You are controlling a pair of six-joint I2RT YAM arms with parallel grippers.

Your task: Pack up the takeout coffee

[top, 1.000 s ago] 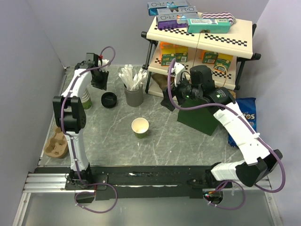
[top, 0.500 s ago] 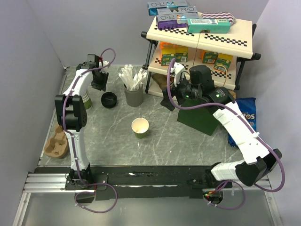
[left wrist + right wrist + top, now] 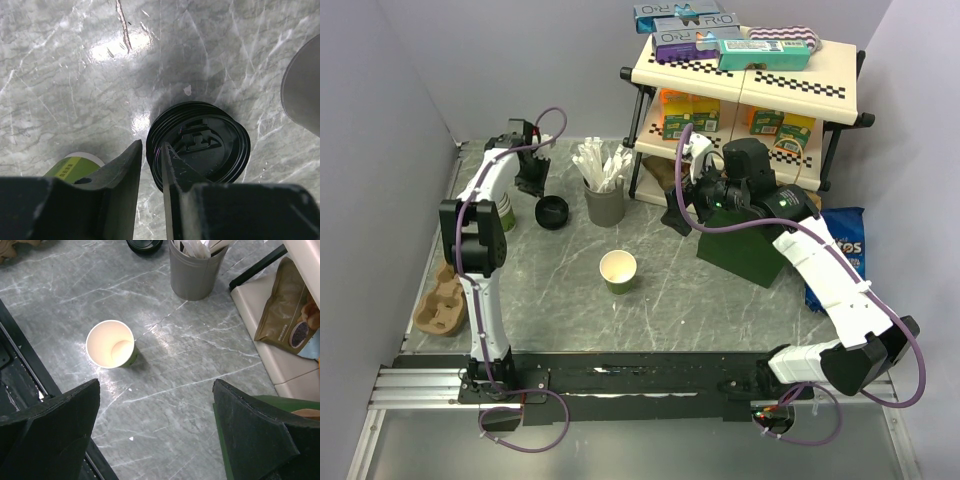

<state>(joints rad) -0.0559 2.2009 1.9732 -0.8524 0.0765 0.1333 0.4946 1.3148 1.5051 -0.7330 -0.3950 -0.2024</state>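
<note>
A stack of black lids lies on the worktop [image 3: 720, 310] at the far left, between a green cup [image 3: 503, 212] by the left arm and the cutlery holder [image 3: 604, 200]. From above, it shows as a dark disc. The left wrist view shows the stack's ridges and raised centre, and a small white fleck on the marble just beyond it. No cup shows under the lids in either view.

The left pincer [image 3: 151, 150] is nearly pressed together. A narrow gap remains, and the stack's left rim lines up with it. I cannot tell whether a finger touches the rim. The fingers cut off the stack's near edge and most of the green cup.

The right pincer [image 3: 155, 440] is spread wide and holds nothing. It hangs over bare marble near a dark green bag [image 3: 745, 255], whose corner shows at the lower right of the right wrist view. That view looks into the cream cup [image 3: 110, 344], which is empty. It also shows a brown pouch [image 3: 287, 310] on the low shelf [image 3: 265, 360], which is hard to make out from above.

Open marble lies between the lids and the cream cup. The left wall is close behind the left arm, and a cardboard carrier [image 3: 438, 305] lies by that edge.
</note>
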